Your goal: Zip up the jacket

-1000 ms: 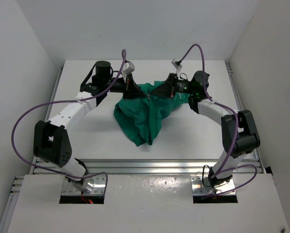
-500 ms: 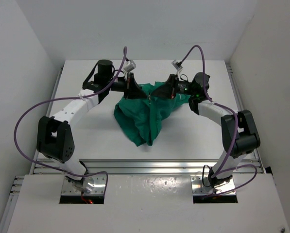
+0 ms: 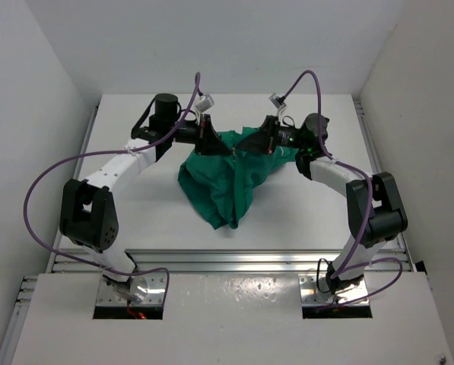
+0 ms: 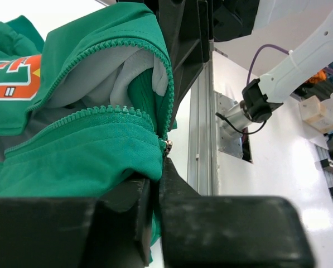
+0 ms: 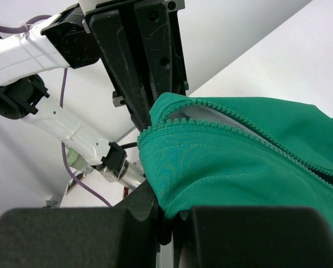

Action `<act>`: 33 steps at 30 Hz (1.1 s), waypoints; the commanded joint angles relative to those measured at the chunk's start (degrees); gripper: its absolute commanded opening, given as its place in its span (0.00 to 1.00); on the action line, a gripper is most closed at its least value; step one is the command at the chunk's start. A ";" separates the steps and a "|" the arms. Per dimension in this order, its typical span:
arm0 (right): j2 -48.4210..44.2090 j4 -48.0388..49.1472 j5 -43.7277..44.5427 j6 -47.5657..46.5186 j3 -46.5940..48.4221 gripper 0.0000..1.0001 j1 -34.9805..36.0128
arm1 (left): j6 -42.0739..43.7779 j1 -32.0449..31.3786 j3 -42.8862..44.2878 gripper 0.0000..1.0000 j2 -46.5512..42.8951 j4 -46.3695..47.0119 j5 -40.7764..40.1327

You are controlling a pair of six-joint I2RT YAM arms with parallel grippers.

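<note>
Two arms: both reach over the white table point(image 3: 154, 217), wrists turned in toward each other, purple cables point(image 3: 309, 73) looping above.
Jacket position: green jacket point(image 3: 225, 181) bunched in a heap mid-table, strung between the two grippers; upper edge lifted, lower part tapering to a fold toward the near edge.
Left side: left gripper point(image 3: 207, 143) at the heap's upper left corner; in wrist view point(image 4: 157, 187) black fingers point(image 4: 222, 229) pressed nearly together, a thin fold of green fabric caught in the slot between them, so clenched on the jacket.
Right side: right gripper point(image 3: 254, 144) at the heap's upper right edge; in wrist view point(image 5: 165, 220) fingers point(image 5: 71, 237) clamped tight on a rolled green edge.
Spacing: grippers near and facing each other, a short span of fabric between; contact between them not discernible.
Zipper: undone; two rows of green teeth point(image 4: 107, 110) running apart, opening visible between the front panels.
Slider: small metal slider point(image 4: 167, 146) just above the left fingers, where the two tooth rows meet.
Lining: pale grey lining point(image 4: 99, 78) exposed inside the open front.
Chest mark: orange letter point(image 4: 13, 78) with white outline at the left margin of the left wrist view, partly cut off.
</note>
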 commanded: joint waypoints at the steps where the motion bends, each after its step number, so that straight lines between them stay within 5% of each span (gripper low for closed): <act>1: -2.56 5.42 1.68 -0.55 1.76 0.00 0.18 | 0.02 -0.57 1.54 0.09 0.10 0.43 0.66; 3: -2.65 5.42 1.50 -0.46 1.76 0.00 0.18 | 0.02 -0.57 1.54 0.00 0.10 0.43 0.13; 11: -2.74 4.90 0.80 -0.90 0.97 0.02 0.27 | 0.72 -0.57 1.54 0.00 -0.96 2.10 0.74; 15: -2.83 5.86 0.45 -0.20 0.97 0.24 0.36 | 1.95 -0.57 1.54 0.00 -2.10 2.10 0.04; 19: -2.57 8.40 -0.96 1.47 0.97 0.30 1.24 | 1.95 -0.57 1.54 0.00 -2.10 2.10 0.04; 33: -3.00 4.55 -0.61 -1.08 -0.35 0.00 1.59 | -1.82 -0.57 1.54 0.00 -2.10 3.94 -0.56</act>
